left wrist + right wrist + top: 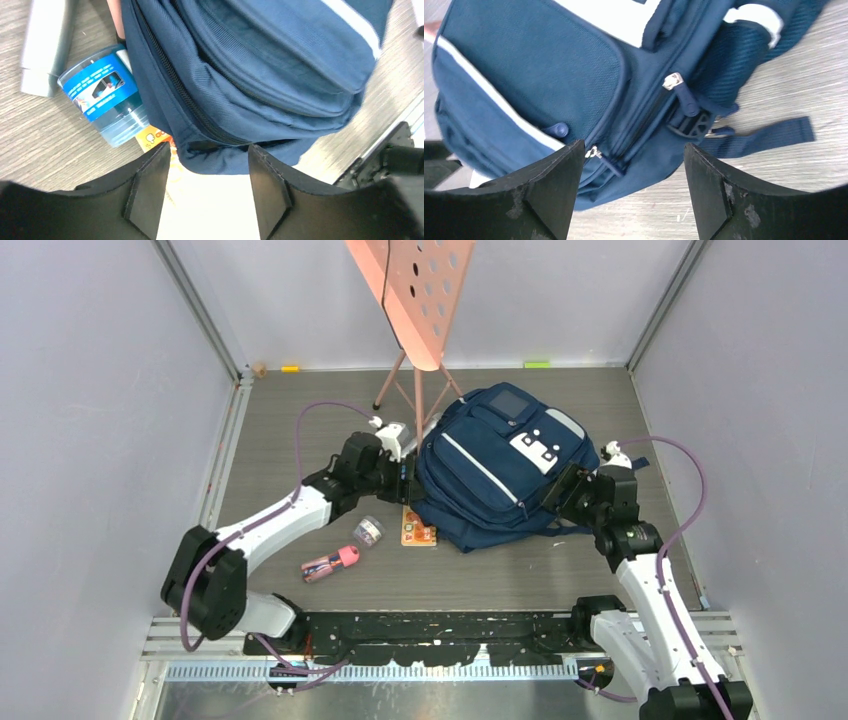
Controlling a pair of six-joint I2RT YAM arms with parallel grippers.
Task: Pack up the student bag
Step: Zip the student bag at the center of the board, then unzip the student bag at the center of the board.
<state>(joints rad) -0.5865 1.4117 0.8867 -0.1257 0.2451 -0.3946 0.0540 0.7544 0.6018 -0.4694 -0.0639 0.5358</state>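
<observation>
The top external camera is looking steeply down from above and behind the arm bases, taking in the whole table (300, 420) from afar. The left wrist camera is peering out past the left gripper (208, 146) and its fingers (147, 192) from very close. It is facing the student bag (250, 75) just beyond the fingertips, with a blue-labelled clear container (105, 95) left of the fingers. The right wrist camera is looking past the right gripper (634, 143), equally close, at the bag's zippered side. All three views are sharing the bag.
</observation>
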